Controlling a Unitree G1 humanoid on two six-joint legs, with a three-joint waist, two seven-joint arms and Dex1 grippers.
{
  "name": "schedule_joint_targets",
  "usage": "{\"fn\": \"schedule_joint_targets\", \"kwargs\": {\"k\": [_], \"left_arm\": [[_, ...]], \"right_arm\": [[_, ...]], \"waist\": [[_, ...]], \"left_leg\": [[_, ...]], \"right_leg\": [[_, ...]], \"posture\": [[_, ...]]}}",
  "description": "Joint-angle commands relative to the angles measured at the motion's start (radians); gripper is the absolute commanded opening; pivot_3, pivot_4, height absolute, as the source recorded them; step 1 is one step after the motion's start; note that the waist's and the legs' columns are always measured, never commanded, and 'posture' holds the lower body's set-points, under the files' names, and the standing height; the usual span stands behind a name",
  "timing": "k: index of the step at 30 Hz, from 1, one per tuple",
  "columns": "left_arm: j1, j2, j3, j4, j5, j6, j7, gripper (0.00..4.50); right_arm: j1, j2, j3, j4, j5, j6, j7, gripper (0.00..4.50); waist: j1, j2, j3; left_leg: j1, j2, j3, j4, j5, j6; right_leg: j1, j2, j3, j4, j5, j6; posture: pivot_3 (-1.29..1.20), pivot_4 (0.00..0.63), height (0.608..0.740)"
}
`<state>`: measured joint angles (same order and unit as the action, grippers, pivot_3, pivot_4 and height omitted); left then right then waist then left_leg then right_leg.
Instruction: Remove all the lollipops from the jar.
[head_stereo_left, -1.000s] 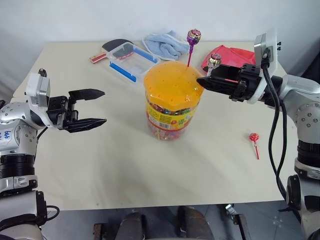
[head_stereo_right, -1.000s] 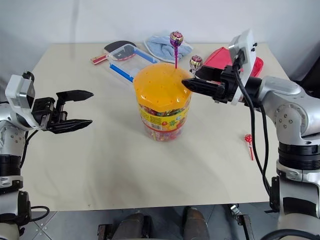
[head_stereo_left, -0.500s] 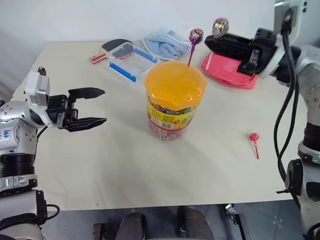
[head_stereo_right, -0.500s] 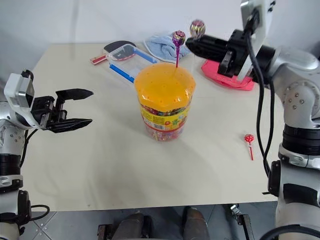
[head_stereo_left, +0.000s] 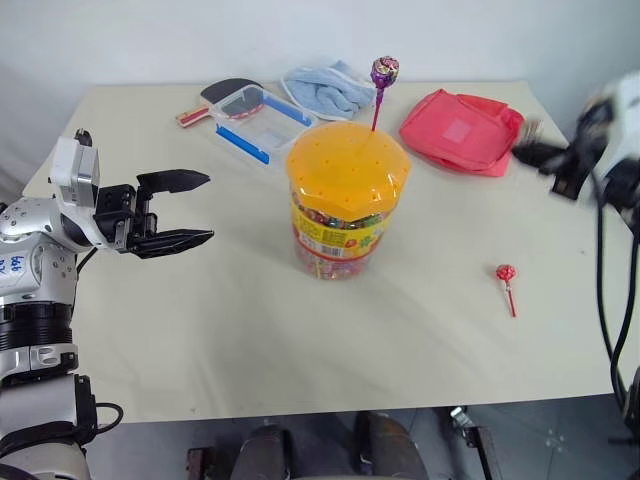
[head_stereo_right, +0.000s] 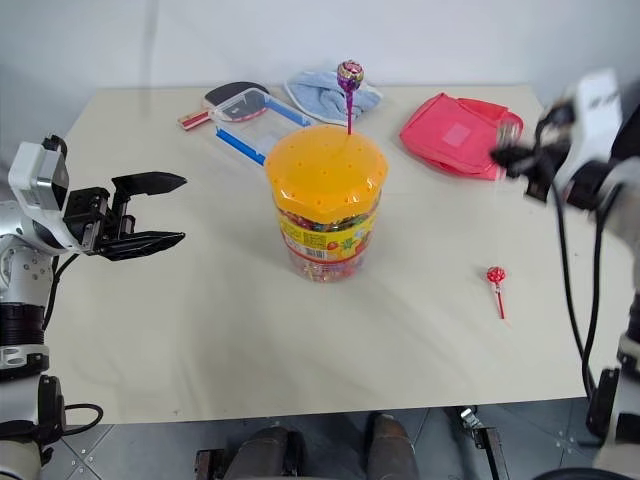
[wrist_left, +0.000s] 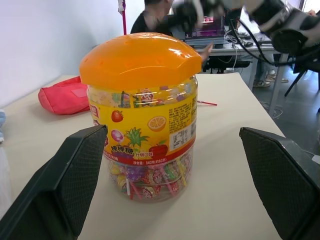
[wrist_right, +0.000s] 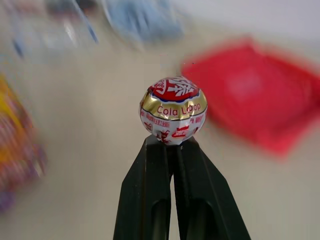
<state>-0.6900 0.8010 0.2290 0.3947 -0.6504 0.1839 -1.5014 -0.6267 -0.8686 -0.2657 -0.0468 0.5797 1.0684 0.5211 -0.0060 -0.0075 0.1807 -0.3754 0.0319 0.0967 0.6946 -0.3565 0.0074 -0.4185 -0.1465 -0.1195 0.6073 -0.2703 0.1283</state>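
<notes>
Right gripper (wrist_right: 172, 145) pinches a lollipop (wrist_right: 173, 110); jar (head_stereo_left: 345, 200) seemingly keeps one.

Count: three lollipops — purple one (head_stereo_left: 385, 71), red one (head_stereo_left: 506, 273), silvery one (wrist_right: 173, 110). One jar (head_stereo_left: 346, 200). One towel (head_stereo_left: 328, 87), one red pouch (head_stereo_left: 462, 130), one clear box (head_stereo_left: 258, 120), one paddle (head_stereo_left: 212, 98).

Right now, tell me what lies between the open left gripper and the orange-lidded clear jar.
Nothing: bare beige table separates the left gripper from the jar in the left eye view.
</notes>
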Motion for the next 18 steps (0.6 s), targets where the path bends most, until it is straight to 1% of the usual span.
{"fn": "schedule_joint_targets", "kwargs": {"k": [1, 3, 7, 9, 10, 11, 17, 18], "left_arm": [[-0.002, 0.005, 0.018, -0.021, -0.014, -0.016, -0.069, 4.50], [0.000, 0.005, 0.018, -0.025, -0.015, -0.014, -0.066, 4.50], [0.019, 0.009, 0.026, -0.041, -0.021, -0.009, -0.059, 4.50], [0.034, 0.011, 0.034, -0.055, -0.026, -0.004, -0.053, 4.50], [0.041, 0.013, 0.037, -0.062, -0.028, -0.001, -0.051, 4.50], [0.047, 0.015, 0.040, -0.067, -0.029, 0.001, -0.048, 4.50], [0.076, 0.026, 0.054, -0.092, -0.036, 0.016, -0.043, 4.50], [0.079, 0.026, 0.056, -0.095, -0.037, 0.018, -0.042, 4.50]], "right_arm": [[0.029, 0.074, 0.004, -0.031, -0.019, 0.065, -0.094, 0.03], [0.038, 0.106, 0.004, -0.026, -0.029, 0.090, -0.122, 0.03], [0.040, 0.197, 0.053, 0.098, -0.096, 0.061, -0.182, 0.03], [0.034, 0.218, 0.065, 0.154, -0.126, 0.038, -0.196, 0.56], [0.034, 0.218, 0.063, 0.156, -0.132, 0.040, -0.196, 0.75], [0.039, 0.213, 0.063, 0.146, -0.132, 0.045, -0.187, 1.08], [0.085, 0.172, 0.040, -0.010, -0.094, 0.110, -0.141, 3.09], [0.092, 0.162, 0.030, -0.040, -0.085, 0.117, -0.130, 3.36]], "waist": [[-0.002, 0.001, 0.000], [-0.003, 0.001, 0.000], [-0.001, 0.001, 0.000], [-0.001, 0.001, 0.000], [0.002, 0.001, 0.001], [0.002, 0.001, 0.000], [0.003, 0.001, 0.000], [0.003, 0.001, 0.000]], "left_leg": [[0.000, 0.000, 0.000, 0.000, 0.000, 0.000], [0.000, 0.000, 0.001, 0.000, 0.000, 0.000], [0.000, 0.000, 0.001, 0.001, 0.000, 0.000], [0.000, 0.000, 0.001, 0.001, 0.000, 0.000], [0.000, 0.000, 0.001, 0.001, 0.000, 0.000], [-0.001, 0.000, 0.001, 0.001, 0.000, 0.000], [-0.001, 0.000, 0.000, 0.001, 0.000, 0.000], [-0.001, 0.000, 0.000, 0.001, 0.000, 0.000]], "right_leg": [[0.000, 0.000, 0.000, 0.000, 0.000, 0.000], [-0.001, 0.000, 0.001, 0.001, 0.000, 0.000], [-0.001, 0.000, 0.002, 0.001, 0.000, 0.000], [-0.001, 0.000, 0.002, 0.001, 0.000, 0.000], [-0.001, 0.000, 0.002, 0.001, 0.000, 0.000], [-0.001, 0.000, 0.002, 0.001, 0.000, 0.000], [-0.001, 0.000, 0.002, 0.001, 0.000, 0.000], [-0.001, 0.000, 0.002, 0.001, 0.000, 0.000]], "posture": [[0.00, 0.150, 0.740], [0.00, 0.150, 0.740], [0.00, 0.150, 0.740], [0.00, 0.150, 0.740], [0.00, 0.150, 0.740], [0.00, 0.150, 0.740], [0.00, 0.150, 0.740], [0.00, 0.150, 0.740]]}}
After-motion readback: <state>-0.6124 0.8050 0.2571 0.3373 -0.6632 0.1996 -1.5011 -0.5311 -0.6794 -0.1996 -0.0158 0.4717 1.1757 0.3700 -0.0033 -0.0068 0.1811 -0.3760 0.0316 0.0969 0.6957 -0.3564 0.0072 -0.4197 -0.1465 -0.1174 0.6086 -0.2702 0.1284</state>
